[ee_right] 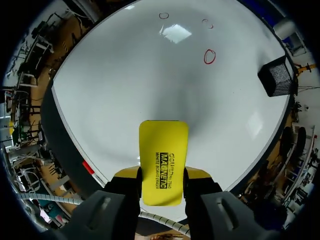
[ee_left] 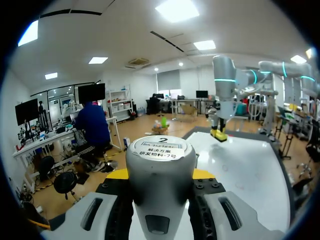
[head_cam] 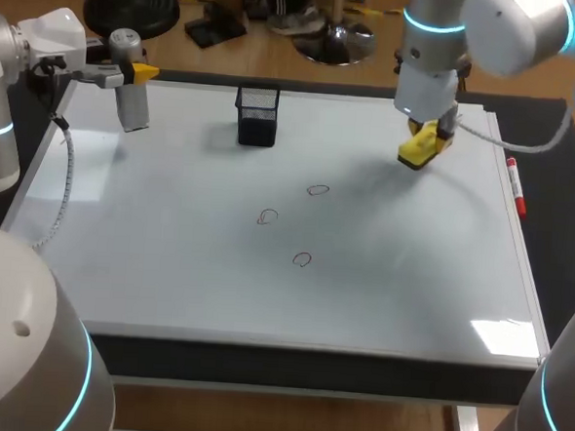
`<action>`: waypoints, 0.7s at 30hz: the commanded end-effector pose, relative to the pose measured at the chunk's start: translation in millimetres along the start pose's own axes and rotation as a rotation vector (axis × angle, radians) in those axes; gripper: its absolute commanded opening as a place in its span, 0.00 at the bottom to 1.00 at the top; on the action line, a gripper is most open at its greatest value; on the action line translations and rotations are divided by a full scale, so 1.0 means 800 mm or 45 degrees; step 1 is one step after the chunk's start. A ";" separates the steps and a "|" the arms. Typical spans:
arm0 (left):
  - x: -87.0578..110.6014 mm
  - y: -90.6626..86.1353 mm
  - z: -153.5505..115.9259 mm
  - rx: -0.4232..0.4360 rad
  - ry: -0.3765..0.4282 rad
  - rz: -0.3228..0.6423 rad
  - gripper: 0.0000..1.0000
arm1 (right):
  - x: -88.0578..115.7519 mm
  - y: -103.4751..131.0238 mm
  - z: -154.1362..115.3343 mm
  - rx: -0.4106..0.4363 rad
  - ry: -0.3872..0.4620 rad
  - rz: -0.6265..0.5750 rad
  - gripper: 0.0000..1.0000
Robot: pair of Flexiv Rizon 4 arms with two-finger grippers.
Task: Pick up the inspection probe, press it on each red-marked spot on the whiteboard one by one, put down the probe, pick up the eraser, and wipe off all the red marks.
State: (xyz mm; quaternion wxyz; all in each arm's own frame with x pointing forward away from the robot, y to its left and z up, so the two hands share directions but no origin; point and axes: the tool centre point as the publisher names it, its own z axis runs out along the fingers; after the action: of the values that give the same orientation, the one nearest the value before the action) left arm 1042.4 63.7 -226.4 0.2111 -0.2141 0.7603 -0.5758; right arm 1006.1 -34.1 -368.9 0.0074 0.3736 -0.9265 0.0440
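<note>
Whiteboard [head_cam: 168, 247] covers nearly all of the dark tabletop [head_cam: 557, 232]. A black mesh basket [head_cam: 258, 114] stands near the board's far edge and a red marker [head_cam: 514, 185] lies along its right rim.

The left pincer [head_cam: 128, 73] is closed on the inspection probe [head_cam: 130, 103], which hangs above the board's far left corner, well apart from the marks. The right pincer [ee_right: 162, 176] is clamped on the long sides of the yellow eraser [ee_right: 163, 145], held over the far right part of the board. The red marks [ee_right: 209, 56] sit near the middle as three small rings, none under either tool.

The probe looks like a stiff grey cylinder, smooth and likely a little slippery. A hold across its body, as here, should keep it square for pressing. The eraser is probably light, with a hard shell and a soft wiping face. Gripping its narrow sides suits it, and it needs to stay flat on the board.

In the left wrist view only the probe's labelled cap and grey body show, and its working end is out of sight. The eraser's underside is hidden in every view, and so is the exact contact of the fingers on both tools. From the head view the rings are faint, so I cannot tell whether any is smudged.
</note>
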 end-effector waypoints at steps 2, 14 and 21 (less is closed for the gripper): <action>0.000 -0.001 0.000 0.001 -0.001 0.000 0.00 | 0.049 0.002 -0.002 0.001 -0.013 0.040 0.00; 0.000 -0.001 0.000 0.001 -0.001 0.000 0.00 | 0.066 0.004 0.004 -0.023 -0.012 0.095 0.00; 0.000 -0.001 0.000 0.001 -0.001 0.000 0.00 | 0.066 0.004 0.004 -0.023 -0.012 0.095 0.00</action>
State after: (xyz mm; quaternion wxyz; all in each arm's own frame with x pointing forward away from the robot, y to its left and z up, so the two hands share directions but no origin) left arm 1042.4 63.7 -226.4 0.2111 -0.2141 0.7603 -0.5758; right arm 965.3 -68.3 -370.3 0.0046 0.3383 -0.9405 0.0323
